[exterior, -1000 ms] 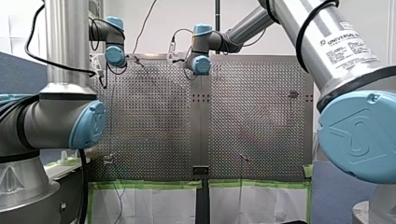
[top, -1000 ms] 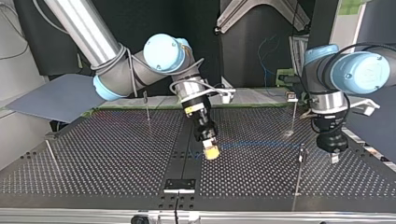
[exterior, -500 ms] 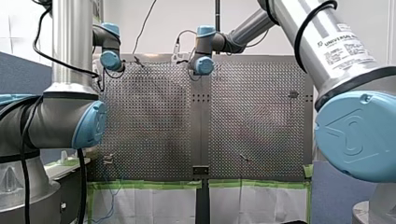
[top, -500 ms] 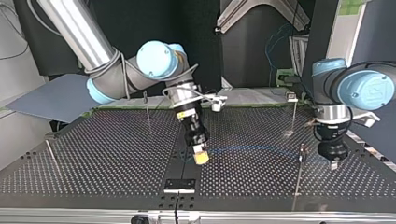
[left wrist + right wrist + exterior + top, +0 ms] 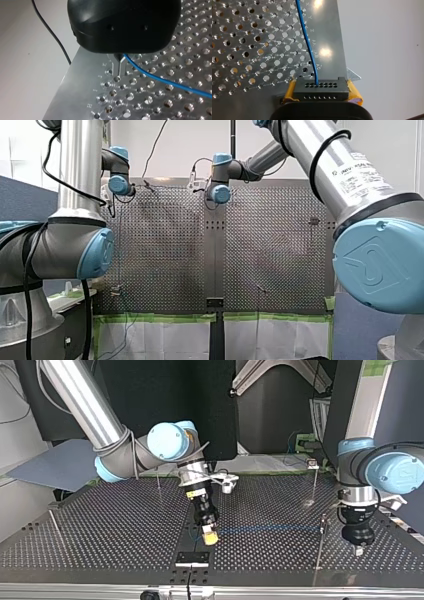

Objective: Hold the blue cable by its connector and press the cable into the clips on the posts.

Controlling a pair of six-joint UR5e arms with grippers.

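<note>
Right gripper point(image 5: 321, 93) clamps connector point(image 5: 321, 87); left gripper point(image 5: 119, 71) pinches blue cable point(image 5: 162, 80); post point(image 5: 319, 547) just beside

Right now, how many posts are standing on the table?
4 in the top view: left-edge post, back-left post behind my right arm, back-right post, front-right post beside my left gripper. Arms may hide others.
</note>
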